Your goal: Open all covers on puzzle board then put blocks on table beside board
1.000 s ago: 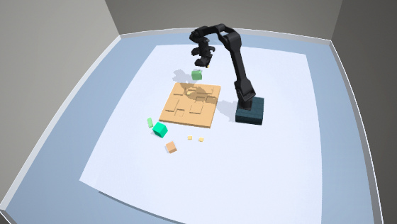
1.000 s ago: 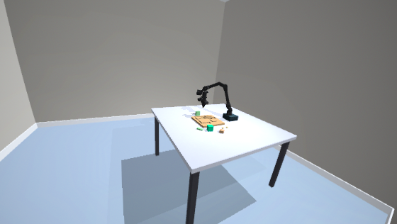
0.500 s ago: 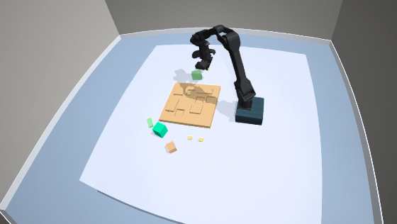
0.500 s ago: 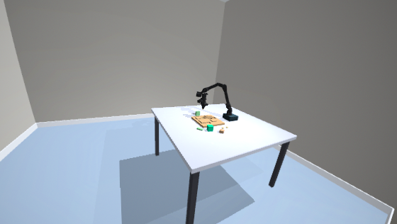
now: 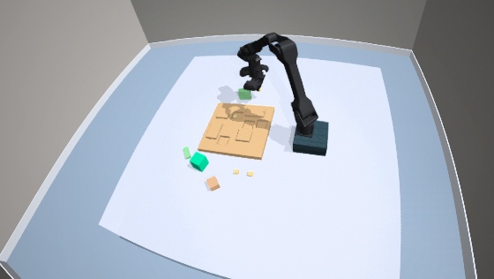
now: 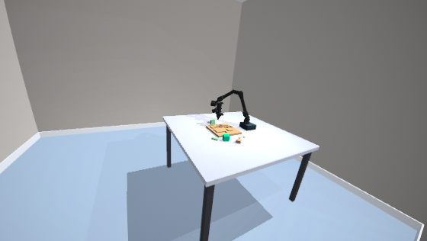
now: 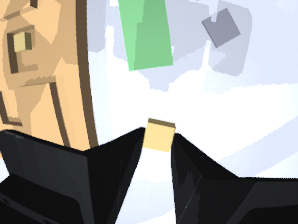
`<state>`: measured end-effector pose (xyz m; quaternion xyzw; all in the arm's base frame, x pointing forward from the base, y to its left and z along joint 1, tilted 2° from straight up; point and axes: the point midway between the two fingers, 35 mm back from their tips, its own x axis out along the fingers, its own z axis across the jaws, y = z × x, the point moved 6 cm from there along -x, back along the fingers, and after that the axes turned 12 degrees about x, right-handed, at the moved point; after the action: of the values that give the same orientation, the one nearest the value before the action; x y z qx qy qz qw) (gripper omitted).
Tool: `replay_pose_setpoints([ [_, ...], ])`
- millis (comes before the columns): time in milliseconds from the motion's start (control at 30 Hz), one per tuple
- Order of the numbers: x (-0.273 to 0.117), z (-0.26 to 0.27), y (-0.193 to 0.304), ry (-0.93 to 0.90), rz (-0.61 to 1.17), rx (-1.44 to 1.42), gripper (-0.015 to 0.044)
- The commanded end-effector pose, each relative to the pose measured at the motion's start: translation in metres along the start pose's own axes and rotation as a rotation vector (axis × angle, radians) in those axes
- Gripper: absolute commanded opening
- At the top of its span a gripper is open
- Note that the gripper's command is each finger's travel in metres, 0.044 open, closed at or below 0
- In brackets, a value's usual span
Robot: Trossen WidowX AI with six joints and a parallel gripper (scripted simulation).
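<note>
My gripper (image 5: 258,89) (image 6: 218,117) (image 7: 158,135) is shut on a small yellow block (image 7: 159,138) and holds it above the table, beyond the far edge of the tan puzzle board (image 5: 229,153) (image 7: 67,45). Another yellow block (image 5: 235,116) (image 7: 22,42) sits in a well of the board. Two yellow blocks (image 5: 235,171) (image 5: 250,173) rest on the table by the near edge. Other wells (image 5: 223,140) (image 5: 262,124) show uncovered and look empty. The tan covers (image 5: 243,134) (image 5: 214,130) match the board's colour; their exact positions are hard to tell.
A green block (image 5: 244,94) (image 6: 213,122) (image 7: 147,35) stands beyond the board's far edge, close to the gripper. A teal cube (image 5: 199,162) (image 6: 226,137), a light green bar (image 5: 186,153) (image 6: 215,139) and an orange block (image 5: 213,183) (image 6: 239,141) lie off the board's near left corner.
</note>
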<state>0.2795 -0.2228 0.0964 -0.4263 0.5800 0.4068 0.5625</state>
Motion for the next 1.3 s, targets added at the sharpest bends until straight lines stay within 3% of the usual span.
replay_pose_setpoints([
  [0, 0.009, 0.000, 0.001, 0.001, 0.004, -0.005, 0.0080],
  [1033, 0.054, 0.002, 0.006, 0.001, 0.004, -0.005, 0.0080],
  [1267, 0.051, 0.002, 0.005, -0.001, 0.003, 0.000, 0.0264],
])
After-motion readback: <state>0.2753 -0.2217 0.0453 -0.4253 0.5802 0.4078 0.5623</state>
